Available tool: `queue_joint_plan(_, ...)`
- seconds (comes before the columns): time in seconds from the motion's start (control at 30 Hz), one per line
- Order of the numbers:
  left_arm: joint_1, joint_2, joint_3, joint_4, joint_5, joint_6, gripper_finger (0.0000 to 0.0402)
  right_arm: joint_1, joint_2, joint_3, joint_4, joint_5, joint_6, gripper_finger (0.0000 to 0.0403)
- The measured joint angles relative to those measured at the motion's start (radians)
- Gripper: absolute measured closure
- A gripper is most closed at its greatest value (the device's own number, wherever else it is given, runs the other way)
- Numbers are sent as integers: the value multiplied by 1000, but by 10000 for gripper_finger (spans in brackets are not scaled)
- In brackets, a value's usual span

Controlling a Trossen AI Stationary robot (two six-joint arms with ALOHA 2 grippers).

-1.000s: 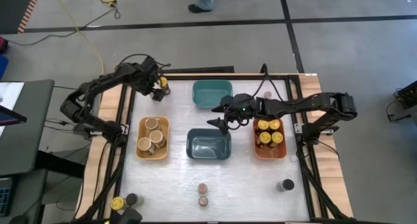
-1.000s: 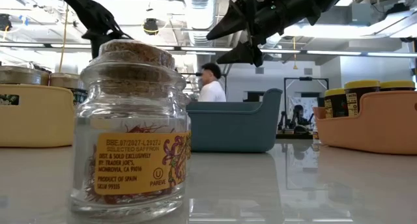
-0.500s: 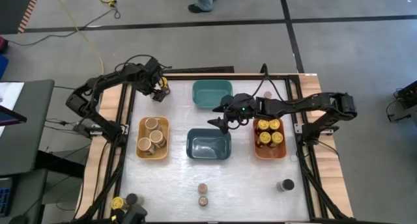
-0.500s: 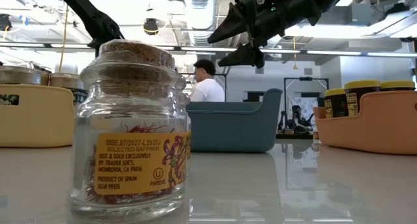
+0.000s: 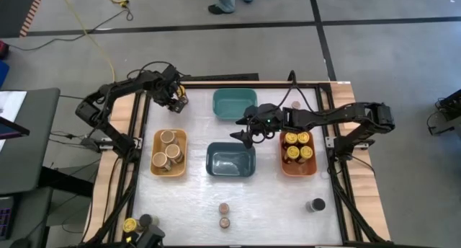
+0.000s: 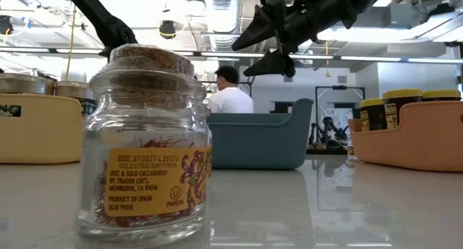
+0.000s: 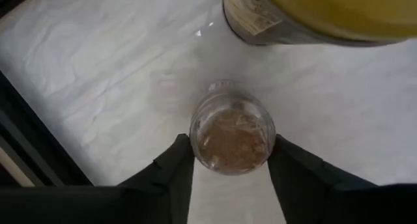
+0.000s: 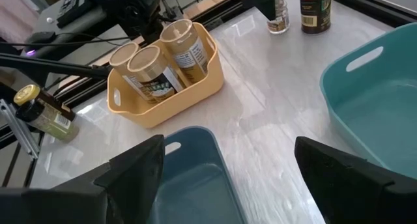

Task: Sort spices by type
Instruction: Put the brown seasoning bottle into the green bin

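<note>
Small clear jar (image 7: 232,128), brown cork top, upright

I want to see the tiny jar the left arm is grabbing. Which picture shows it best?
The left wrist view: the small cork-topped jar sits between the left gripper fingers. The right wrist view shows it small and far off, and the high view hides it under the gripper. The low view misses it.

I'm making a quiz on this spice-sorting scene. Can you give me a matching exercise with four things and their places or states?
Things:
1. left gripper
2. right gripper
3. yellow bin
4. orange bin

States:
A. holds yellow-lidded jars
B. open, above the table between the teal and dark-blue bins
C. closing on a small brown-topped jar
D. holds wide tan-topped jars

Pairs: 1-C, 2-B, 3-D, 4-A
</note>
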Motion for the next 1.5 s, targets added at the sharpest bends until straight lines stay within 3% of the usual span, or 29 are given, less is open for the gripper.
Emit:
queue_joint_plan(0.57, -17, -50, 0, -31, 39, -44, 298, 0, 0, 0, 1, 0, 1, 35)
queue_joint_plan(1.3, -19, -52, 0, -32, 36, -129, 297, 2, 0, 0, 1, 0, 28, 35)
queue_joint_plan(1.5, -19, -52, 0, -33, 35, -142, 270, 2, 0, 0, 1, 0, 28, 35)
